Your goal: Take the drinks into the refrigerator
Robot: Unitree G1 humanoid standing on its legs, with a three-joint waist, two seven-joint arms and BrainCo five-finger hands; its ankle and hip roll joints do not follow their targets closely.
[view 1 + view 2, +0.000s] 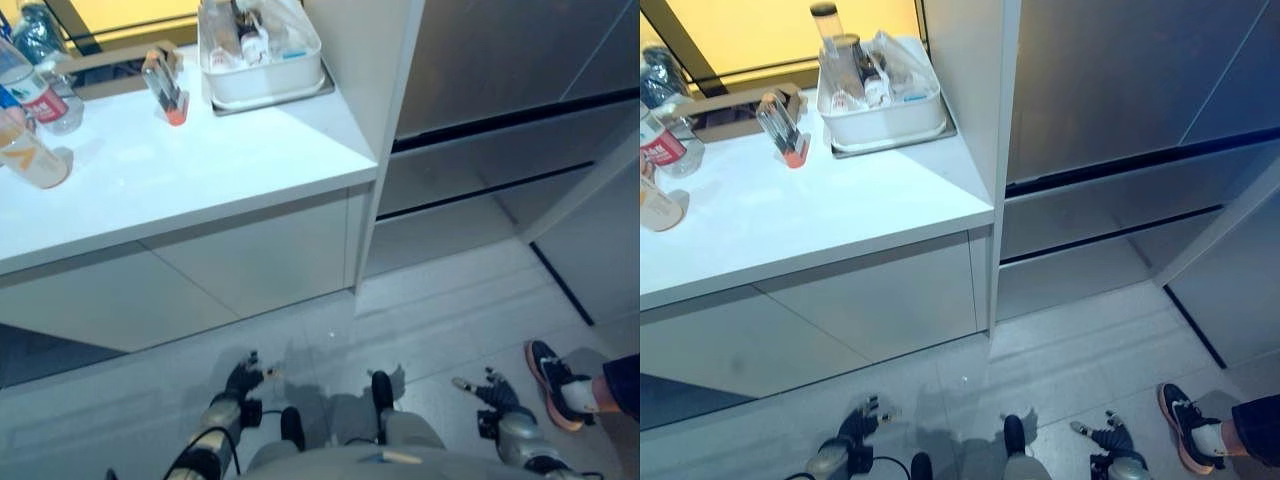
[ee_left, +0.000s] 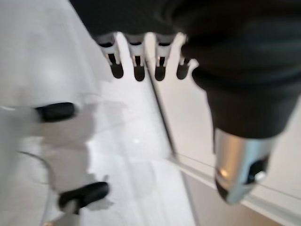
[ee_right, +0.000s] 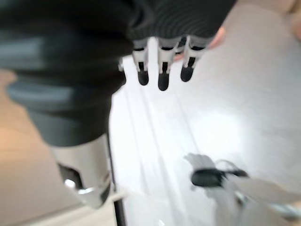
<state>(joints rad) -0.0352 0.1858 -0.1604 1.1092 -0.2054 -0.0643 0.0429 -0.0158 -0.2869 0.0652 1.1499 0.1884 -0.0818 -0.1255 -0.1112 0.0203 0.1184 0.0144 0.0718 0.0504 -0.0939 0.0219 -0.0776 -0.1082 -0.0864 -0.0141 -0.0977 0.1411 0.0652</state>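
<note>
Both arms hang low over the grey floor [image 1: 450, 300], well clear of the white counter [image 1: 200, 170]. Left hand [image 1: 243, 378]: fingers [image 2: 137, 70] straight, slightly apart, thumb off to one side, nothing between them. Right hand [image 1: 492, 390]: fingers [image 3: 162, 77] straight and relaxed, thumb apart, nothing held. Drinks sit on the counter, at its left edge: a clear bottle with a red-and-white label [image 1: 35, 95], upright, and just in front of it a bottle of pale orange drink [image 1: 30, 155]; whether the two touch cannot be told. Behind them, toward the far left corner, another clear bottle [image 1: 38, 35] by the dark window frame. A small tilted glass item with an orange base [image 1: 168, 92] stands near the counter's far edge, just left of a white tub [image 1: 265, 80] set on a dark tray at the far right corner; the tub holds jars and small containers, contents too cluttered to identify. Right of the counter, past a white upright panel [image 1: 385, 120], stands the grey refrigerator [image 1: 1110, 150], its front closed, with dark horizontal seams between sections. A person's leg with a dark, orange-soled shoe [image 1: 550, 382] is on the floor near the right hand.
</note>
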